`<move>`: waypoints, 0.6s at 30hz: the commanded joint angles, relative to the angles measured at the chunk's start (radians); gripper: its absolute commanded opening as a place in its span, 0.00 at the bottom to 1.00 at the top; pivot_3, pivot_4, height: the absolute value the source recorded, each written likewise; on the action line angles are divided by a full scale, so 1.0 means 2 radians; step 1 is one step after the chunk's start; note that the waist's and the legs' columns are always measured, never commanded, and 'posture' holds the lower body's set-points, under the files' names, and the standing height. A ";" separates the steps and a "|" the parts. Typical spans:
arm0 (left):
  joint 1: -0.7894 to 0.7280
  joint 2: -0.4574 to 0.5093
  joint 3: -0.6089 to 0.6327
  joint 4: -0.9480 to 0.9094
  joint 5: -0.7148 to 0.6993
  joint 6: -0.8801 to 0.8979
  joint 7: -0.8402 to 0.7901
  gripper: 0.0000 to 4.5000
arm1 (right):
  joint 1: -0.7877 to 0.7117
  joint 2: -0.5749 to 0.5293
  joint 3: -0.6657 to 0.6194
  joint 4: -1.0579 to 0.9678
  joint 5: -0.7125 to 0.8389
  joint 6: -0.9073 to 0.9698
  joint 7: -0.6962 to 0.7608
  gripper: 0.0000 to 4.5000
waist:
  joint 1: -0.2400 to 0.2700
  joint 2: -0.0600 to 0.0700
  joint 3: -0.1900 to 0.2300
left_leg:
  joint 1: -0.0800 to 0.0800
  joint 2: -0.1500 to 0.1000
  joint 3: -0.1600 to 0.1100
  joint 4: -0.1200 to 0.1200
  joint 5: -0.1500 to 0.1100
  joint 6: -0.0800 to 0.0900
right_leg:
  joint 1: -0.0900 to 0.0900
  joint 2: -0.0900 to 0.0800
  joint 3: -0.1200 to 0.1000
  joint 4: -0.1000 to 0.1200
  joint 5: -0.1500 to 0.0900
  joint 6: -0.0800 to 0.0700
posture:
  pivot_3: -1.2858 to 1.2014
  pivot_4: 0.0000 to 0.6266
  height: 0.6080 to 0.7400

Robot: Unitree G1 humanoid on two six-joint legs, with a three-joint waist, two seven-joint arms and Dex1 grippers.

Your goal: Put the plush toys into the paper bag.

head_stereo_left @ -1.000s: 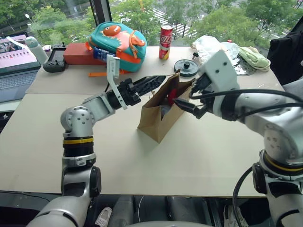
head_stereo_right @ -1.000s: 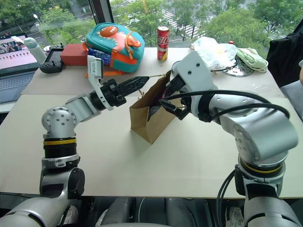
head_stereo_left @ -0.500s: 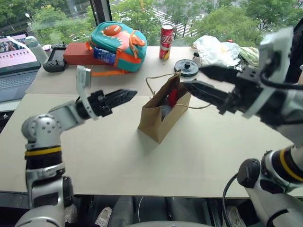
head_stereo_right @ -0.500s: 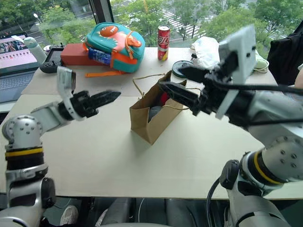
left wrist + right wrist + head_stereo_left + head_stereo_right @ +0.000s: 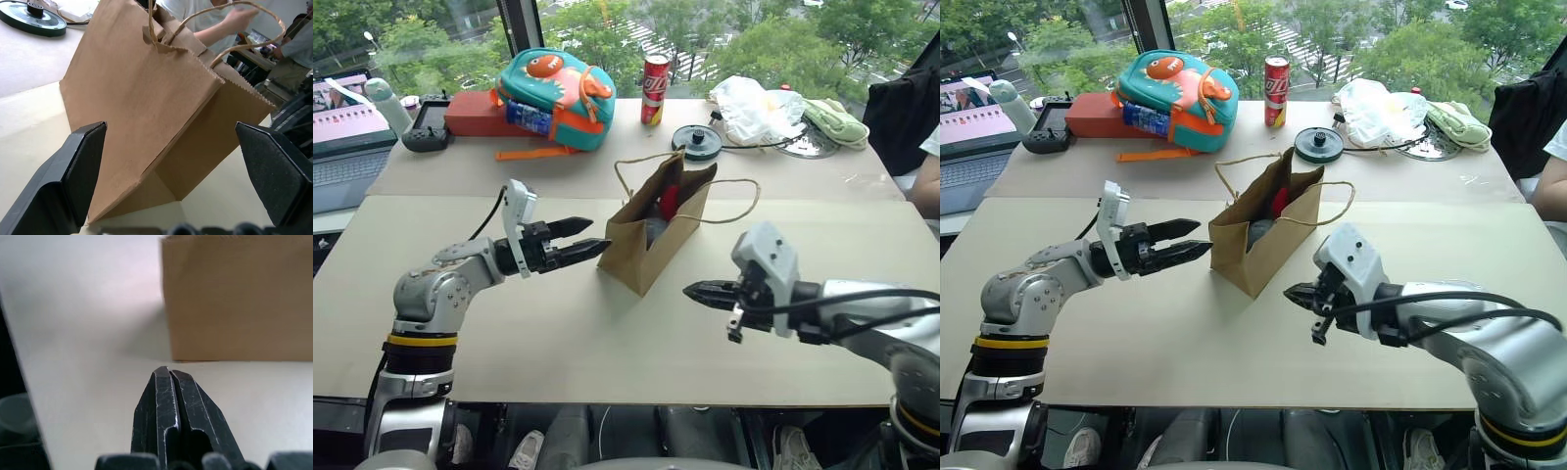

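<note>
The brown paper bag [image 5: 653, 238] stands open in the middle of the table, its cord handles hanging loose. Inside it show the red chili plush toy [image 5: 669, 200] and, below that, the grey fuzzy plush toy [image 5: 652, 231]. My left gripper [image 5: 597, 235] is open and empty, level with the bag's lower left side and just short of it; in the left wrist view the bag [image 5: 146, 88] sits between its spread fingers [image 5: 83, 166]. My right gripper [image 5: 688, 291] is shut on nothing, low over the table to the bag's front right, with the bag's wall [image 5: 234, 298] ahead of its tips.
Along the table's far edge are a teal-and-orange backpack [image 5: 553, 83], a red box [image 5: 475, 111], a red can [image 5: 656, 75], a black disc [image 5: 697, 140], a white plastic bag [image 5: 754, 98] and a pale green cloth [image 5: 837, 117]. A laptop [image 5: 347, 117] sits far left. A person's arm [image 5: 928, 166] shows at right.
Both arms have come down and away from the bag's mouth. The right gripper went from open to shut while sinking to the bag's front right. The left gripper stayed open.
</note>
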 commanded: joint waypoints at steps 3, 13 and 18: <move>-0.004 0.002 -0.009 -0.008 0.017 -0.026 -0.015 1.00 | -0.054 0.023 0.053 0.060 -0.071 -0.067 -0.045 0.01 | 0.001 0.000 0.000 | 0.000 0.000 0.000 0.000 0.000 0.000 | 0.000 0.000 0.000 0.000 0.000 0.000 | 0.52 0.24 0.99; -0.008 -0.031 -0.065 -0.006 0.091 -0.100 -0.003 1.00 | -0.120 0.080 0.103 0.108 -0.103 -0.083 -0.071 0.01 | 0.003 0.000 0.000 | -0.001 0.000 0.000 0.000 0.000 0.000 | 0.000 0.000 0.000 0.000 0.002 -0.003 | 0.52 0.24 0.99; -0.006 -0.051 -0.066 -0.014 0.094 -0.100 0.008 1.00 | -0.141 0.106 0.112 0.125 -0.112 -0.078 -0.082 0.01 | 0.002 0.000 0.000 | -0.001 0.000 0.000 0.000 0.000 0.000 | 0.000 0.000 0.000 0.000 0.002 -0.003 | 0.52 0.24 0.99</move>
